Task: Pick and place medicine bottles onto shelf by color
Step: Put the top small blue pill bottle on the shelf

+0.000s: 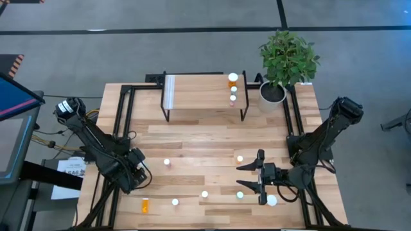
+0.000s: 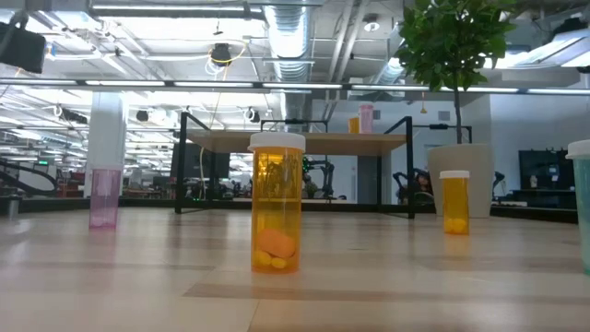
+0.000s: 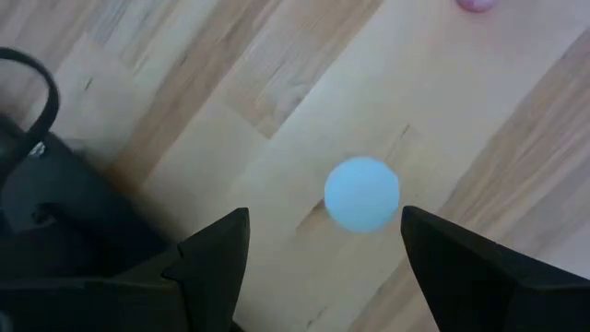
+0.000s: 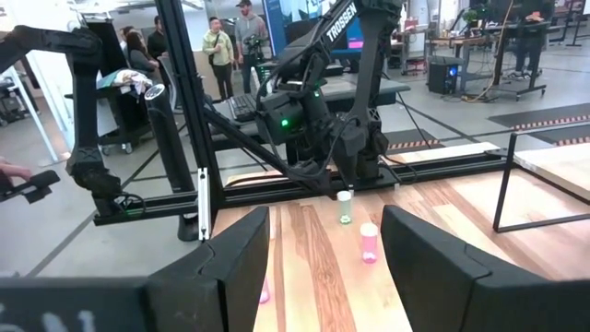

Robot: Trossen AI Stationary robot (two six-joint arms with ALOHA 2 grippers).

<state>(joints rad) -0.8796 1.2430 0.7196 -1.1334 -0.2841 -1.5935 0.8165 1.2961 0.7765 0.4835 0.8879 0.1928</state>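
Observation:
The light-wood shelf (image 1: 202, 96) stands at the table's far side with three small bottles (image 1: 233, 90) at its right end. Several white-capped bottles stand about the table's near half, among them a pink one (image 1: 167, 163); an orange one (image 1: 145, 205) lies on its side. My left gripper (image 3: 323, 226) is open and points down over a green bottle; its white cap (image 3: 361, 194) shows between the fingers, untouched. That bottle stands under the left gripper in the right wrist view (image 4: 345, 206). My right gripper (image 1: 246, 178) is open, level, empty, pointing toward the table's left.
A potted plant (image 1: 287, 61) stands at the far right corner beside the shelf. A larger white-capped bottle (image 1: 271, 201) stands by my right gripper. Two orange bottles (image 2: 277, 217) (image 2: 455, 201) stand close to the low camera. People stand in the room beyond (image 4: 221, 46).

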